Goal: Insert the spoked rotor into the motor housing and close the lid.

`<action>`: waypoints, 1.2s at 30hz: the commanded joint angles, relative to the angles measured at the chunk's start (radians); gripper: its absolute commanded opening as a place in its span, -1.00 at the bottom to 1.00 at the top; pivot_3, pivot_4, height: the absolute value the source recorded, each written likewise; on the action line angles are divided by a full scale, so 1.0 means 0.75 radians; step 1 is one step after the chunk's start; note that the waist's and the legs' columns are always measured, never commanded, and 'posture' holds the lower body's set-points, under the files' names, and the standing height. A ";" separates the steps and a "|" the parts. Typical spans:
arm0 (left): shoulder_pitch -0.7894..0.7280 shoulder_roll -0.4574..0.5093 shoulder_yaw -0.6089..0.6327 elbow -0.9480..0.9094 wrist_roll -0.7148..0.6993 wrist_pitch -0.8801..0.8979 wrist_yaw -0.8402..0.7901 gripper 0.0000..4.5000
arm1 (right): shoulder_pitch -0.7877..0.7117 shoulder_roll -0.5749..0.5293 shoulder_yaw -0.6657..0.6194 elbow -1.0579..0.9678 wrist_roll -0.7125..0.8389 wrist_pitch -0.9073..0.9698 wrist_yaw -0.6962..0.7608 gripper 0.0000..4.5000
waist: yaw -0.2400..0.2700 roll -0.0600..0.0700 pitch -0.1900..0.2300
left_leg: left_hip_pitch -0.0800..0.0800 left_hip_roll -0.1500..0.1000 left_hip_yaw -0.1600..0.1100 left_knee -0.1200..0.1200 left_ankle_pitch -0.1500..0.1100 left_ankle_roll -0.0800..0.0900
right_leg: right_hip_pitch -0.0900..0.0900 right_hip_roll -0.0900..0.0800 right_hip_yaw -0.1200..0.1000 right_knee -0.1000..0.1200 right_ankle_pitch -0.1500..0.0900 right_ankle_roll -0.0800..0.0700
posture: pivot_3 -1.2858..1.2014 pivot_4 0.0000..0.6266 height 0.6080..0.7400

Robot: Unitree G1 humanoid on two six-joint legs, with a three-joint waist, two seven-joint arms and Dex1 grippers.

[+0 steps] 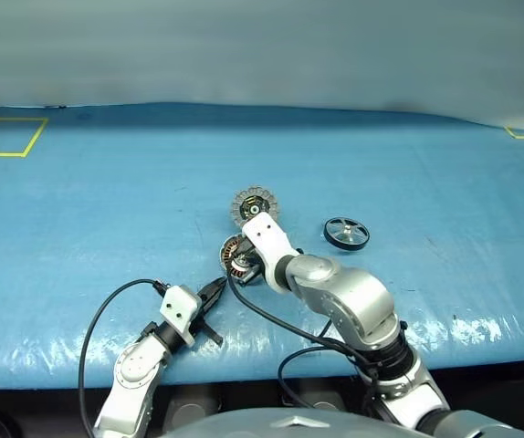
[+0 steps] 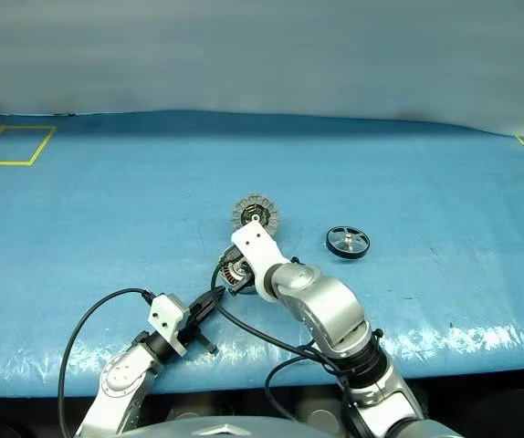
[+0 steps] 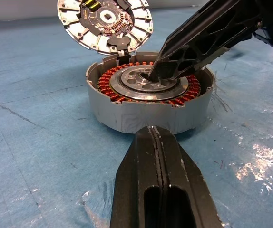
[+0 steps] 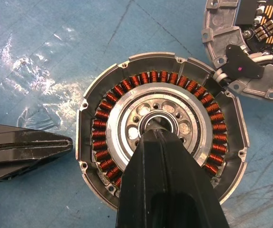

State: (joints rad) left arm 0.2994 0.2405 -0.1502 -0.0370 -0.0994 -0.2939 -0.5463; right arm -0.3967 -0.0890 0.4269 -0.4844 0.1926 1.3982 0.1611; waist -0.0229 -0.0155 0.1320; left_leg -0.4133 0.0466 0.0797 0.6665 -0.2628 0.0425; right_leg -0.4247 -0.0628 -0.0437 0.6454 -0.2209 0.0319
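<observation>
Right hand (image 4: 148, 135) pinched together, tip poked into the motor housing (image 4: 162, 130) centre bore, probably steadying it. Left hand (image 3: 158, 135) also closed, empty, parked just beside the housing wall. Lid (image 3: 105, 23) hinged open. Spoked rotor (image 1: 346, 233) lies apart on the blue surface (image 1: 107, 210), not yet picked.

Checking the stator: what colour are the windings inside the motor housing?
Copper-orange windings ring the motor housing; clearest in the right wrist view.
</observation>
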 commanded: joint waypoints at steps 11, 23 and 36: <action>-0.006 -0.004 -0.011 0.004 -0.002 -0.016 0.007 -1.00 | -0.008 0.041 0.008 0.049 -0.025 -0.071 -0.044 -0.99 | -0.001 0.000 0.000 | 0.000 0.000 0.000 0.000 0.000 0.000 | 0.000 0.000 0.000 0.000 0.000 0.000 | 0.03 -0.52 1.00; -0.009 -0.009 -0.014 0.012 -0.004 -0.023 0.004 -1.00 | -0.015 0.038 -0.022 -0.015 -0.020 -0.040 -0.042 -0.99 | 0.000 0.000 0.000 | 0.000 0.000 0.000 0.000 0.000 0.000 | 0.000 0.000 0.000 0.000 0.000 0.000 | 0.03 -0.52 1.00; -0.024 0.012 0.000 0.007 -0.031 -0.001 -0.021 -1.00 | 0.220 -0.074 -0.397 -0.372 0.214 -0.117 0.173 -0.99 | 0.003 0.000 0.000 | -0.001 0.000 0.000 0.000 0.000 0.000 | 0.000 0.000 0.000 0.000 0.000 0.000 | 0.03 -0.52 1.00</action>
State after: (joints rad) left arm 0.2854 0.2434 -0.1501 -0.0291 -0.1044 -0.2918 -0.5517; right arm -0.2431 -0.1484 0.1880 -0.7287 0.3297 1.3118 0.2853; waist -0.0203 -0.0158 0.1319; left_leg -0.4137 0.0467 0.0793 0.6665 -0.2629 0.0426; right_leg -0.4243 -0.0626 -0.0436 0.6449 -0.2210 0.0321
